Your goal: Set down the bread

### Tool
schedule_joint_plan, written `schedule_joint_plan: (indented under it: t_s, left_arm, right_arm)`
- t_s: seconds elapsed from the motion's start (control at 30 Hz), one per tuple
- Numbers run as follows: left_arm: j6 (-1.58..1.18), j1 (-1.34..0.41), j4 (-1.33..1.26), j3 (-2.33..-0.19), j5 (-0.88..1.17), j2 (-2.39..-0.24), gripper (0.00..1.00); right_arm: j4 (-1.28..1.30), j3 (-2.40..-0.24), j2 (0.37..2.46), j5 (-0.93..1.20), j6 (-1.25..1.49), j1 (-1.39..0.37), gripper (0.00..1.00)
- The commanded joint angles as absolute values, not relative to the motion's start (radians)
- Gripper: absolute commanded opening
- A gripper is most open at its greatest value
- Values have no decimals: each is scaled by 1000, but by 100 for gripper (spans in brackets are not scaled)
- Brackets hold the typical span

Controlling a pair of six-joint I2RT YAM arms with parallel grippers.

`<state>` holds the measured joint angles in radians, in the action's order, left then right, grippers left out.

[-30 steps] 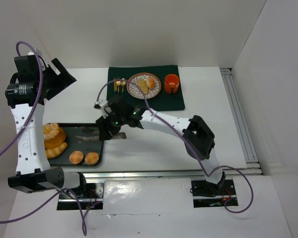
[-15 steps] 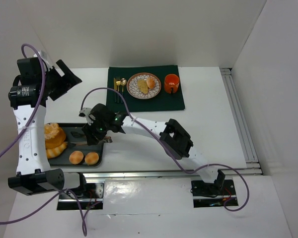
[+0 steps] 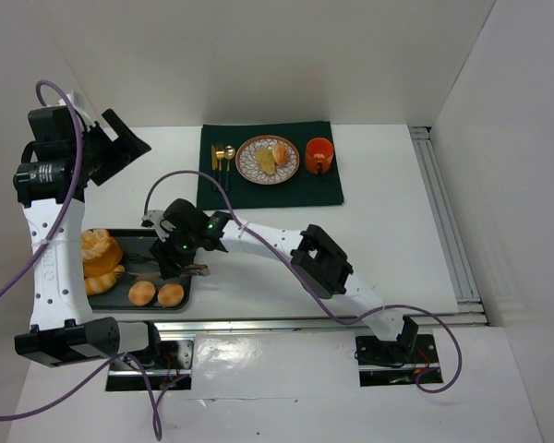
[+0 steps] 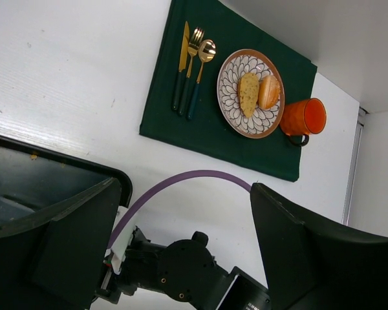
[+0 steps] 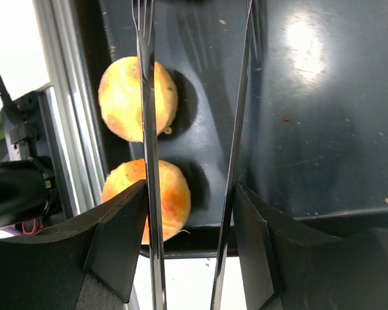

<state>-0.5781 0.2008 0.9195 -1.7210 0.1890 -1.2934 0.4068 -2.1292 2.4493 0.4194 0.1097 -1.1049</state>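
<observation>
The right hand point(image 3: 173, 260) point(image 5: 189, 187) is reaching over the right half of the black tray point(image 3: 134, 242) point(image 5: 297, 129) and is gripping a pair of metal tongs point(image 5: 147, 129) between its fingers, with the two tong arms standing apart. The bread to be placed, two round rolls point(image 3: 142, 293) point(image 5: 119, 100), is lying side by side on the tray, against its near rim and toward its right end. In the right wrist view one tong arm is crossing over both rolls, while the other is running over bare tray just beside them. Whether the tongs are touching the bread cannot be told. A heap of orange-brown pastries point(image 3: 100, 251) is occupying the left end of the tray. The left hand point(image 3: 127, 137) point(image 4: 184, 190) is hanging raised above the table point(image 3: 388, 185) point(image 4: 64, 64), beyond the tray's far left corner, its fingers spread wide and holding nothing. Well beyond the tray's far right corner a dark green placemat point(image 3: 268, 191) point(image 4: 181, 123) is lying on the table. It is carrying a patterned plate point(image 3: 249, 166) point(image 4: 229, 97) with two pieces of bread on it. Gold cutlery point(image 3: 223, 157) point(image 4: 193, 64) is lying on the plate's tray-ward side, and an orange mug point(image 3: 319, 155) point(image 4: 302, 116) is standing on the side away from the tray.
</observation>
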Motion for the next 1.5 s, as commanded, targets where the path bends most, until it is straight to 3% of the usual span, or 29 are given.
schedule_joint_plan:
  t_s: [0.0, 0.53, 0.73, 0.9, 1.03, 1.07, 1.47]
  left_arm:
    - [-566, 199, 887, -1724, 207, -1261, 95]
    - [-566, 199, 887, -1715, 207, -1252, 95]
    - [-566, 199, 887, -1715, 207, -1252, 95]
    - [-566, 199, 887, -1715, 207, -1252, 95]
    - [-566, 199, 887, -1715, 207, -1252, 95]
    - [-566, 199, 887, -1715, 207, -1252, 95]
    - [-566, 199, 887, -1715, 207, -1261, 95]
  right_arm:
    - [407, -2198, 2457, 480, 74, -1132, 60]
    - [374, -2241, 2488, 414, 81, -1141, 60]
    - [385, -2229, 2470, 414, 72, -1150, 40]
    - [374, -2146, 2395, 404, 72, -1150, 33]
    - [333, -2054, 2333, 393, 81, -1150, 20]
    - [333, -2040, 2323, 393, 81, -1150, 13]
    - [236, -1823, 2145, 365, 112, -1111, 0]
